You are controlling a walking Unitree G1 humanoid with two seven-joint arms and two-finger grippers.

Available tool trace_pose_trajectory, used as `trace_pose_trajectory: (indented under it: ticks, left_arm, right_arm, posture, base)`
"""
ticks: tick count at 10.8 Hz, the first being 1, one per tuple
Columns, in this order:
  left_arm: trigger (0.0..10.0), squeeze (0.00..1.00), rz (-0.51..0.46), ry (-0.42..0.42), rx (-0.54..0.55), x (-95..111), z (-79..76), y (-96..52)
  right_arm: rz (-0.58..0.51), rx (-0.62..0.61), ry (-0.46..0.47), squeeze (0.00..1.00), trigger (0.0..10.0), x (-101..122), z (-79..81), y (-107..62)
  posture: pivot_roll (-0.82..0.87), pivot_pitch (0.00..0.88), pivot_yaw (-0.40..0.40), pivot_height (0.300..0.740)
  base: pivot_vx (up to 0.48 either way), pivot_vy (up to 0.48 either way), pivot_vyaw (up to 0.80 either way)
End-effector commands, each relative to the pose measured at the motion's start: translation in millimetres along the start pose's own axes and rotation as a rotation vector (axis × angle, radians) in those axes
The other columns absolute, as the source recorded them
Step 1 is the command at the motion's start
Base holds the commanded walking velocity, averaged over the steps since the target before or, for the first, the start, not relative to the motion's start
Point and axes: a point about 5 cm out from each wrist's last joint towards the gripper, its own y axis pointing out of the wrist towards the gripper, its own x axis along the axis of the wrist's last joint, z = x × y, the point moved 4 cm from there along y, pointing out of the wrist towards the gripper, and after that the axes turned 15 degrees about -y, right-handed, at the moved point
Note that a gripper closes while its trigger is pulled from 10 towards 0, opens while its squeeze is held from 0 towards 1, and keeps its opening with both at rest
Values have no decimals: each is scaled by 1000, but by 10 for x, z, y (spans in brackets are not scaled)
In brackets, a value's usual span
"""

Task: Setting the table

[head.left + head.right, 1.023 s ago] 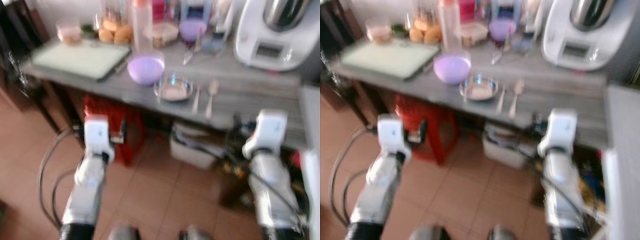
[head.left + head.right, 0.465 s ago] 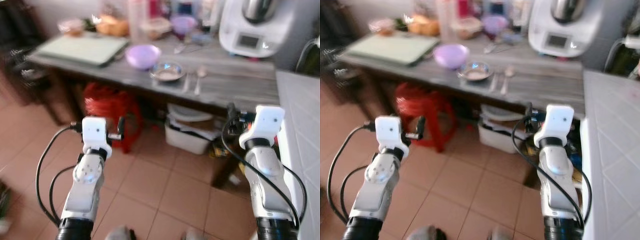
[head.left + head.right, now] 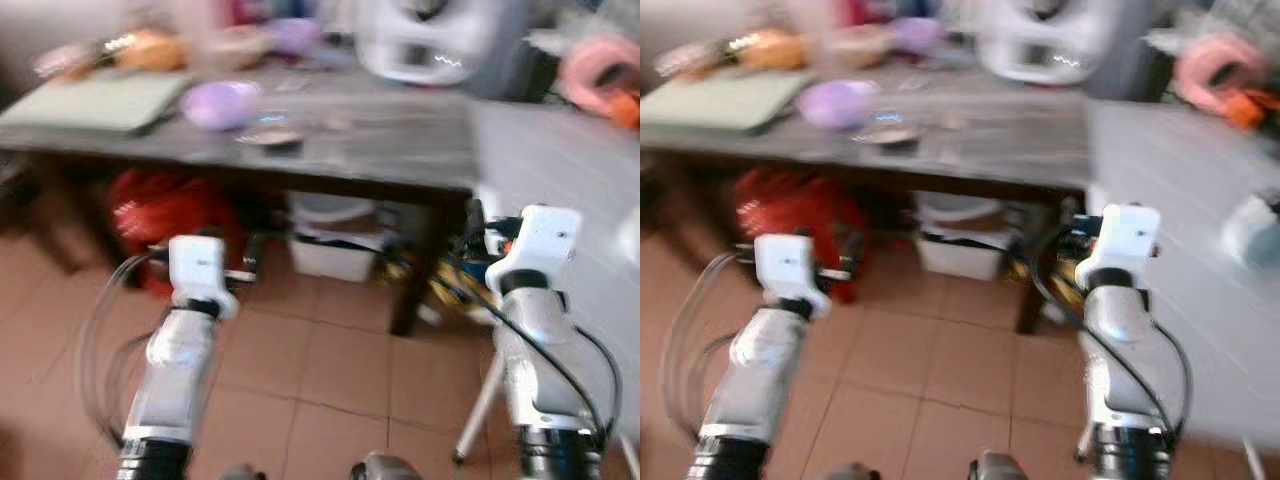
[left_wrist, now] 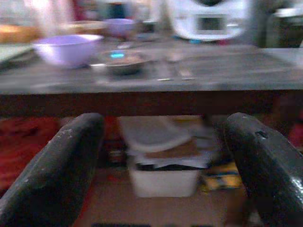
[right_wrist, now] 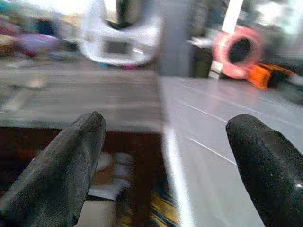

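Both arms are held just above table height, left gripper (image 4: 161,156) and right gripper (image 5: 165,156) spread wide, holding nothing. The purple bowl (image 3: 219,102) and metal dish (image 3: 268,134) sit upper left on the table (image 3: 400,160).

A long grey wood-grain table (image 3: 400,150) carries a lilac plastic bowl (image 3: 220,102), a small shallow metal dish (image 3: 270,133) just beside it, a pale green rectangular board (image 3: 95,100) and a white kitchen appliance (image 3: 425,45).
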Motion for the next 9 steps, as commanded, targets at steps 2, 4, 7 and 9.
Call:
trace_pose_trajectory:
  ticks: [2,4,7,9]
  left_arm:
    - [10000,0,-27,11,-19,79,6,12]
    - [10000,0,-32,12,-40,99,-21,25]
    - [10000,0,-30,12,-46,94,-29,9]
    - [10000,0,-32,15,-39,102,-4,4]
  right_arm:
    - [-22,22,-15,0,10000,29,43,2]
    - [-15,27,-12,0,10000,7,62,-12]
    - [-8,42,-37,0,10000,-13,99,-13]
    - [-16,49,-32,0,10000,1,110,1]
  posture:
    - [-31,0,24,740]
    - [-32,0,27,740]
    - [-29,0,28,740]
    - [-26,0,27,740]
  base:
    - [0,0,-400]
    - [0,-129,0]
    - [0,-358,-267]
    - [0,-452,-300]
